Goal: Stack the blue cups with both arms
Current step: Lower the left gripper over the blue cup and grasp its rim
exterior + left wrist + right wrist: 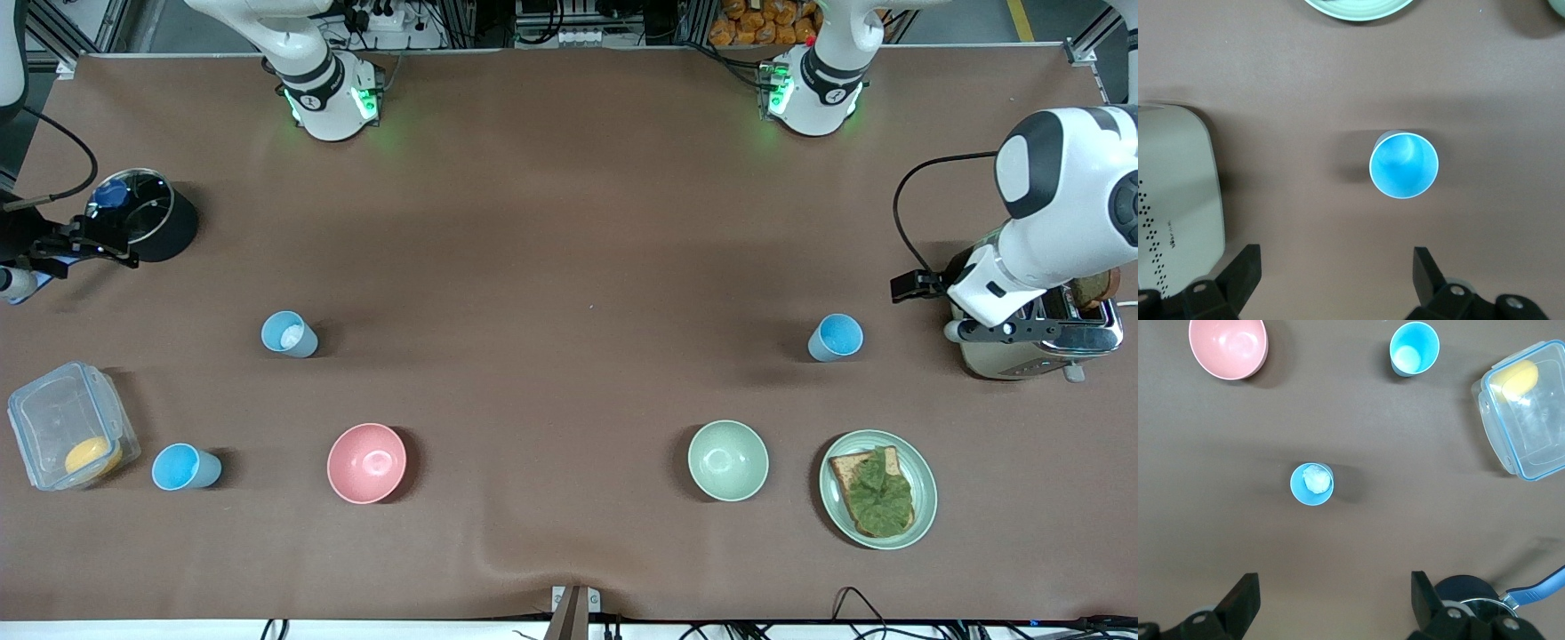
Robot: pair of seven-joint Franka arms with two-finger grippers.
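three blue cups stand apart on the brown table (569, 222), no readable writing.
left gripper (1337, 283) spread over one blue cup (1403, 165); right gripper (1335, 603) spread high up near the dark pot.

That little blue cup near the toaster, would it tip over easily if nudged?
Probably. The blue cup looks like thin plastic and empty, so likely light. It stands upright and tapers to a narrower base, so a push near the rim might topple it. Once down, it would likely roll in a curve.

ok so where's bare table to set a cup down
Widest bare patch: mid-table, between the blue cup with white inside and the blue cup by the toaster. Also between pink bowl and green bowl. Crowded around the plastic container.
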